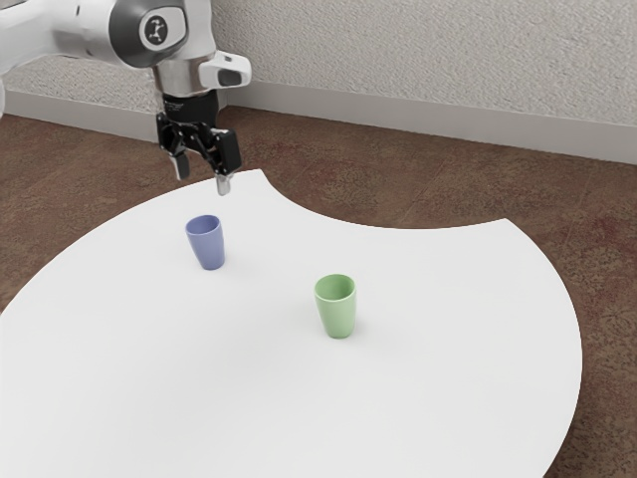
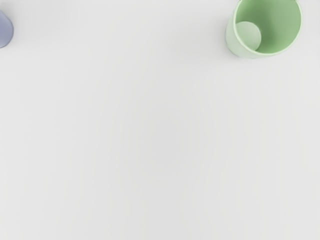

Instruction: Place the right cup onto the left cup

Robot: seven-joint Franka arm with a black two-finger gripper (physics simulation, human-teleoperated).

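A white table (image 1: 458, 378) with a smooth, plain top spreads across the near part of the scene, its outline rounded at the exterior view's right and cut by a broad inward curve along the far edge. Around it, at the exterior view's left, right and far side, lies a mottled brown floor (image 1: 398, 179). Farther off stands a pale, rough-textured wall (image 1: 418, 45) with a flat grey baseboard (image 1: 418, 117) along its foot.

Lower than the gripper (image 1: 203, 179), passage along the white tabletop (image 1: 458, 378) is obstructed by the upright blue cup (image 1: 208, 247) and green cup (image 1: 338, 313); between these two obstacles, a wide lane is left open beneath the gripper's level.
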